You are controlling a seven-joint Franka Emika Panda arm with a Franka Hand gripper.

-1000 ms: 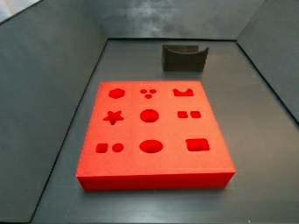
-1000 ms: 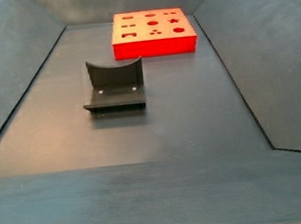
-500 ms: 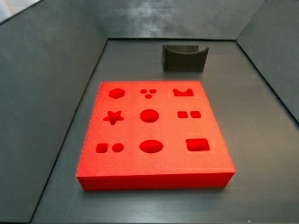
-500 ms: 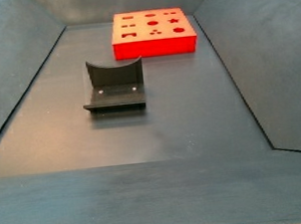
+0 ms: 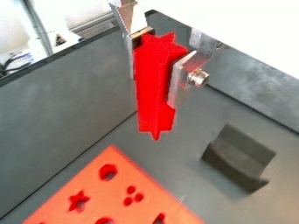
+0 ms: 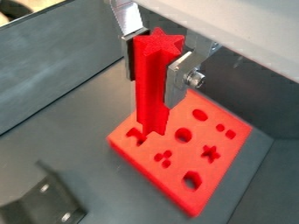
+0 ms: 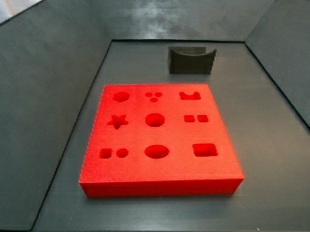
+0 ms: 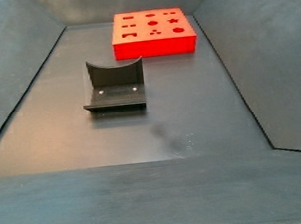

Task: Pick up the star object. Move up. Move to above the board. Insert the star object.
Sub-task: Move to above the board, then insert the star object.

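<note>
Star object [image 5: 155,83] clamped in gripper [image 5: 159,61], high above board [image 6: 187,162]; transit step. Next: alignment over star recess [image 7: 118,121] near board's edge.

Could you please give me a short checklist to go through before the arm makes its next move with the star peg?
1. Grip: the gripper is shut on the star object, silver plates on both sides. Ok.
2. Peg lifted off the floor, hanging above it in both wrist views. Ok.
3. Peg upright between the fingers. Ok.
4. The board lies flat, its star recess empty. Ok.
5. Peg over the star recess: a wrist view shows its tip near the board's edge. Not ok, as far as I can judge.
6. The fixture stands apart from the board. Ok.
</note>
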